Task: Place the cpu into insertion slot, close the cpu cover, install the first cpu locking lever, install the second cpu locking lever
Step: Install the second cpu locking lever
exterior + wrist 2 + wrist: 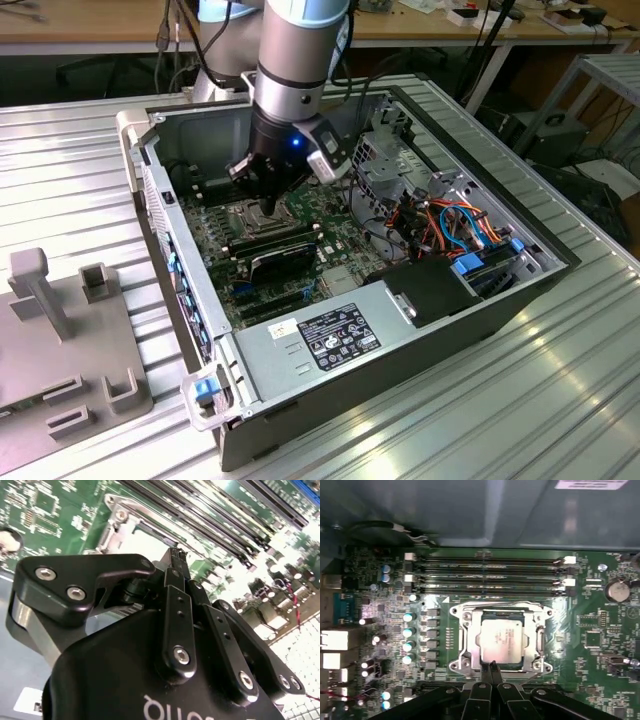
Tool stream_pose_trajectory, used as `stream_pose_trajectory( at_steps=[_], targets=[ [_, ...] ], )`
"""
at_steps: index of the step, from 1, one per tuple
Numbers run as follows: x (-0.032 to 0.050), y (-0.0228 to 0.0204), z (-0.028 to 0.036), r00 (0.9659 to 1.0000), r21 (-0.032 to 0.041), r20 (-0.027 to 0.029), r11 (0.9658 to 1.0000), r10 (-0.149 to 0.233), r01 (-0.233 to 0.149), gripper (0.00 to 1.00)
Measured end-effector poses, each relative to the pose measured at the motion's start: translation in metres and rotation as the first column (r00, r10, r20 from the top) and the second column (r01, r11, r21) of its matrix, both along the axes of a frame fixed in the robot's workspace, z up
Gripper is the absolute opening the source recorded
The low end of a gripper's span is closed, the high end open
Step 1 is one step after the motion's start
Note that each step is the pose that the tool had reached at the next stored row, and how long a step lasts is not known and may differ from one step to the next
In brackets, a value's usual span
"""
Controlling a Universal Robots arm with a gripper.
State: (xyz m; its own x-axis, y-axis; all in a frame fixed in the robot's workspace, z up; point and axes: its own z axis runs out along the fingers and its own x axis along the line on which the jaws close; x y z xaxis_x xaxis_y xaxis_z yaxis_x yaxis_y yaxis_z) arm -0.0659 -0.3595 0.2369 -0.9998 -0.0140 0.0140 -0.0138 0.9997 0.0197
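hovering my gripper (491,666) at the near rim of the insertion slot (465,630) on the motherboard (390,570); fingers pinched together, nothing held. cpu (501,640) sits seated inside. i'd judge light, square pressure matters.

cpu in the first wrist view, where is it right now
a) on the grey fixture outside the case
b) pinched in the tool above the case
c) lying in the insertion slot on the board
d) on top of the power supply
c: the cpu lies flat in the insertion slot, with the tool at its edge.
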Motion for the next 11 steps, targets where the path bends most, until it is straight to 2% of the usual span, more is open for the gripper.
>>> stream_pose_trajectory(
  at_steps=[2,3,6,11],
  targets=[
    [0.0084,0.0001,0.0,1.0,0.0001,0.0001,1.0,0.0,0.0,0.11],
    [0.0101,0.0,0.0,1.0,-0.0001,-0.0001,1.0,0.0,0.0,0.11],
    [0.014,-0.0003,-0.0001,1.0,0.0,0.0001,1.0,0.0,0.0,0.11],
    [0.0166,-0.005,-0.0005,1.0,-0.0005,0.0002,1.0,0.0,0.0,0.11]
  ],
)
